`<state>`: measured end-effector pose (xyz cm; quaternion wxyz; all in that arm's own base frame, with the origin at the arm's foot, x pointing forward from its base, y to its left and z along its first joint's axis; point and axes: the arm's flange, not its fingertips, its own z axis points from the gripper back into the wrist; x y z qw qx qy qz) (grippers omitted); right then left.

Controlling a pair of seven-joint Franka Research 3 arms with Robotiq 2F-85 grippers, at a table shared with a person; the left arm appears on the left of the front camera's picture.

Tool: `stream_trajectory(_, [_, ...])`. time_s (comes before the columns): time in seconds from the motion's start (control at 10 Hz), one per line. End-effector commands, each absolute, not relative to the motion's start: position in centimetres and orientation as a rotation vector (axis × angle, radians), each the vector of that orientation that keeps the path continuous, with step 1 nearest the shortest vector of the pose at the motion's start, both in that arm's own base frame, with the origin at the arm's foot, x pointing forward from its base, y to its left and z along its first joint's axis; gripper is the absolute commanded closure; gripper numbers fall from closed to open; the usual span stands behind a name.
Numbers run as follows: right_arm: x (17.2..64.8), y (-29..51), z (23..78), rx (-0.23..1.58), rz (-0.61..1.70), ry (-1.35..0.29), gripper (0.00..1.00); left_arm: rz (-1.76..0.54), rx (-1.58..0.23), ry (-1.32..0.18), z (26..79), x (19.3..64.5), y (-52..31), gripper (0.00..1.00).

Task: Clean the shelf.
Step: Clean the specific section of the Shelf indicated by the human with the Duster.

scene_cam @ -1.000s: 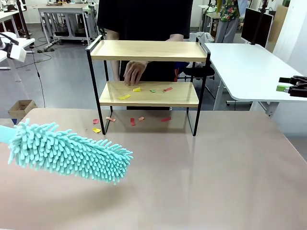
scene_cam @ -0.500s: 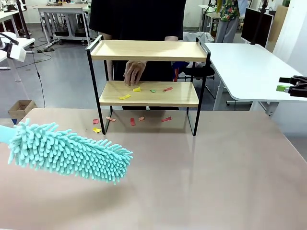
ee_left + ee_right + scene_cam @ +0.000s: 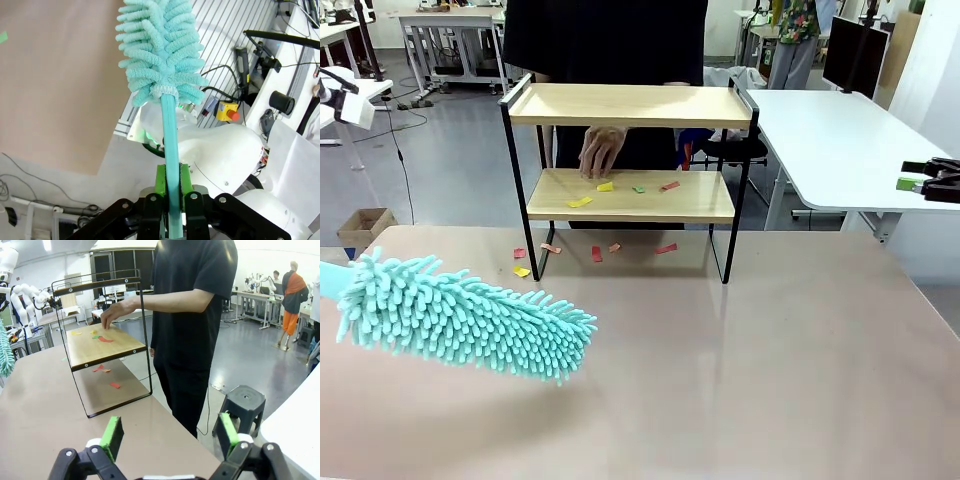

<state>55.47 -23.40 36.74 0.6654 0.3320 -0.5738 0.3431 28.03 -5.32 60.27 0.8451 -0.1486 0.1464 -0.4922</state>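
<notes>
The left gripper (image 3: 172,176) was clamped narrow on the thin handle of a turquoise duster (image 3: 162,55), one green pad (image 3: 160,181) pressed to each side of the handle. From there the handle ran up to the fluffy head. The front view showed what the wrist view did not: that head lay slantwise over the near left part of the table (image 3: 770,360), well apart from the shelf (image 3: 625,105), which stood at the table's far edge.

The shelf's lower board held paper scraps (image 3: 620,187), yellow, green and red. More scraps lay on the table under it and beside its left front leg. A person's hand (image 3: 601,150) hung between the two boards, fingers down by a yellow scrap.

The right gripper (image 3: 170,432) stood wide apart with nothing between its pads, off to the right. Its wrist view showed the shelf from one end, with the person's arm reaching in over the lower board
</notes>
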Motion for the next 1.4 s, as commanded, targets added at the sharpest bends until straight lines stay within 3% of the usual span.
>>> stream_trajectory(0.0, [55.5,-23.2,37.1,0.748,0.780,-1.300,0.00,-1.039,-0.314,0.309,60.3,28.0,-5.3,0.87])
stream_trajectory(0.4, [55.5,-23.2,37.1,0.748,0.780,-1.300,0.00,-1.038,-0.432,0.124,63.2,28.5,-11.4,0.87])
stream_trajectory(0.8, [55.5,-23.2,37.1,0.748,0.780,-1.300,0.00,-0.845,-0.506,-0.017,66.1,27.4,-18.3,0.87])
stream_trajectory(1.3, [55.5,-23.2,37.1,0.748,0.780,-1.300,0.00,-0.575,-0.306,-0.188,65.1,27.2,-28.2,0.87])
